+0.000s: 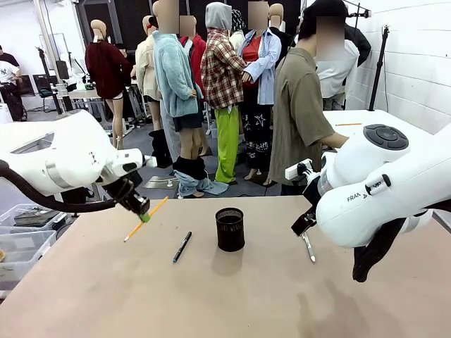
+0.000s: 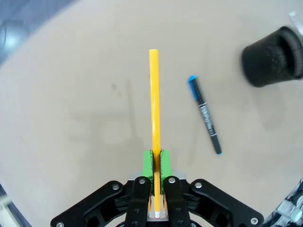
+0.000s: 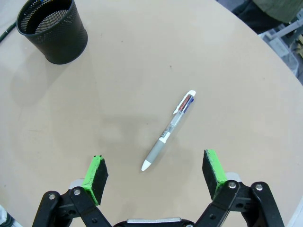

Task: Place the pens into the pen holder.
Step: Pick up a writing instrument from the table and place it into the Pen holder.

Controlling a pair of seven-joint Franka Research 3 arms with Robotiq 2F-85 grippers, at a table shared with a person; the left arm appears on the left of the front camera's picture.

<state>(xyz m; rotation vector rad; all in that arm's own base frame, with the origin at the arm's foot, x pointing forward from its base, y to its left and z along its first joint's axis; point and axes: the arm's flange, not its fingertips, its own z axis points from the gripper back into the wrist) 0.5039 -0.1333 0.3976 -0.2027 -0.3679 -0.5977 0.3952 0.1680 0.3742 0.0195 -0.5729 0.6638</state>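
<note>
We see the desk (image 1: 232, 296) with the holder (image 1: 230, 229) upright near its middle. The left tool (image 1: 144, 217) is clamped tight on the pencil (image 1: 158, 207), which slants above the desk well left of the holder. The right tool (image 3: 154, 163) stands wide open with nothing in it, over the silver pen (image 3: 170, 130) lying right of the holder. The black pen (image 1: 182, 247) lies flat between pencil and holder.

As we judge it, the biggest risk is the two arms meeting if both head for the holder at once. Next is the holder itself. It looks light and is shorter than the pens, so a pencil arriving at a slant could catch the rim and tip it. The pencil is pinched near its middle, which leaves a free length on each side that could pivot in the pads. The silver pen lies aslant to the right tool's jaws, so closing on it could spin it or roll it away.

The front view gives us the pencil's tilt and height, and a person at the far side. The right wrist view looks into the holder, which seems empty, and shows the silver pen's clear barrel and white clip. The left wrist view shows the pencil held near its middle, and the blue tips of the black pen.
</note>
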